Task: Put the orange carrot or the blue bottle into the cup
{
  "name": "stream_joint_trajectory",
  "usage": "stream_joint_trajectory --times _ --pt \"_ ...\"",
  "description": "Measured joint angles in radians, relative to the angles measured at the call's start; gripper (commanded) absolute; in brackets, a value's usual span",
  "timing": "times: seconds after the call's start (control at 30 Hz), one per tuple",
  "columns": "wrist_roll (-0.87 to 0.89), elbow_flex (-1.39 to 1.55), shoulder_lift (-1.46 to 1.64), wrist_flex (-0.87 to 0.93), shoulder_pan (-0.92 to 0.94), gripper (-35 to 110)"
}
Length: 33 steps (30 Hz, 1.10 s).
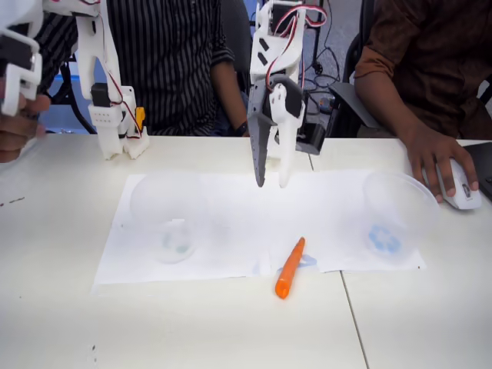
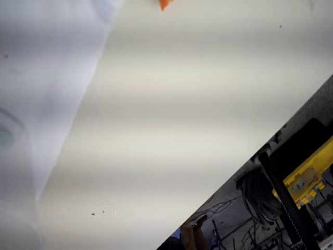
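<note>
My body is white moulded plastic, built of blocky links with black servo housings set into them. My gripper (image 1: 270,183) ends in two long tapering fingers: one is dark grey and blade-like, narrowing to a point, the other is white with a rounded shoulder at its top. Just above the fingers a black motor block sits against the white shell. A bundle of thin red, black and white cables loops out at the top of my upper link and runs down along it, past dark rectangular slots.
</note>
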Motion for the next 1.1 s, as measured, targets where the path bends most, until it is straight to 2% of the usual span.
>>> stream_joint_trajectory --times 0.33,0.63,1.1 --pt "-0.043 0.149 -0.017 0.0 -0.084 24" --pt "0.083 0.152 -0.17 -0.005 -0.077 24" --pt "0.114 0.089 -0.27 -0.005 -0.089 24"
